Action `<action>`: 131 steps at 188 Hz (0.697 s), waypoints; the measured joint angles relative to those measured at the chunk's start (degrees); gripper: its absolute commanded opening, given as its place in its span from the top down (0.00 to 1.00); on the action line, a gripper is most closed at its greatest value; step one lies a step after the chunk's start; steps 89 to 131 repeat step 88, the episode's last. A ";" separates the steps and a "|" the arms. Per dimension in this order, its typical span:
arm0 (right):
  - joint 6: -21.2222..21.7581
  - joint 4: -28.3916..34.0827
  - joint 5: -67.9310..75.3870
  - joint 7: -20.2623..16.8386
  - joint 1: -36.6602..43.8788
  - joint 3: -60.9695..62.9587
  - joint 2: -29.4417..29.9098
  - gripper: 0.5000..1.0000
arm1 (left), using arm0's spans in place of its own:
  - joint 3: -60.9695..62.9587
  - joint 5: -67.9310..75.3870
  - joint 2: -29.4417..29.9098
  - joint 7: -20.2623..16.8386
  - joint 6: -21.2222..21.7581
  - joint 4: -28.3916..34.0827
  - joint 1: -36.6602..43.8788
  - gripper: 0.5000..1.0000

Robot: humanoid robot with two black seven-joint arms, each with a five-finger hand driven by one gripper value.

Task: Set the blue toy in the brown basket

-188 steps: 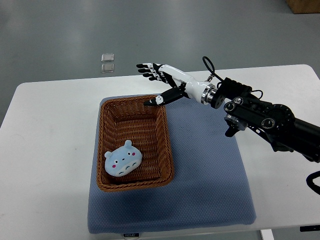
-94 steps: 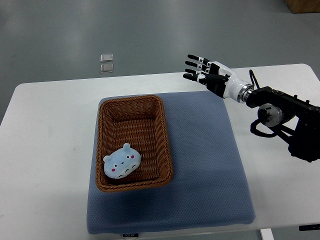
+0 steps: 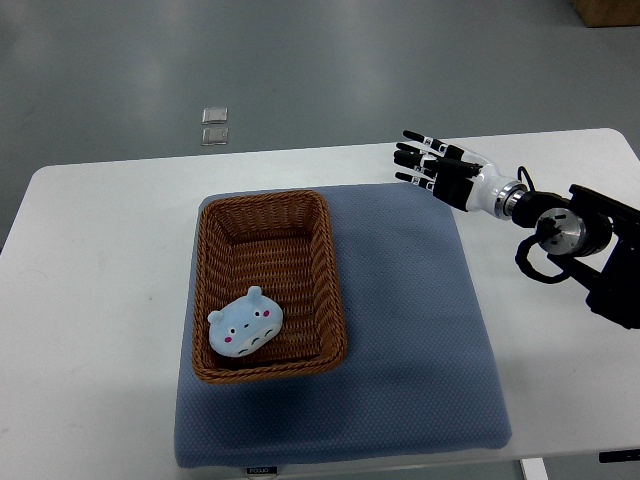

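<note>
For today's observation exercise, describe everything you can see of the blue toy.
The blue toy is a small, soft-looking, pale blue plush animal head with two short ears, dark eyes and pink cheek spots. It lies face up inside the brown basket, at its near end toward the left wall, resting on the woven floor. No hand touches it.

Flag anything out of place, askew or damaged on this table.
Nothing stands out. The blue toy lies inside the brown basket, at its near end; the basket sits on the blue mat. The right hand is open and empty.
</note>
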 measured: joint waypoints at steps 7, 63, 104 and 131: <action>0.30 0.00 0.04 -0.04 0.00 -0.14 0.00 0.17 | 0.00 0.00 0.00 0.00 0.00 0.00 0.01 0.00; 2.32 -0.11 -0.94 0.44 -0.09 0.02 0.29 0.17 | 0.00 0.00 0.00 0.00 0.00 0.00 0.02 0.00; 2.54 -0.21 -0.96 0.45 -0.64 0.59 0.65 0.17 | 0.00 0.00 0.00 0.00 0.00 0.00 0.00 0.00; 2.54 -0.21 -0.96 0.45 -0.64 0.59 0.65 0.17 | 0.00 0.00 0.00 0.00 0.00 0.00 0.00 0.00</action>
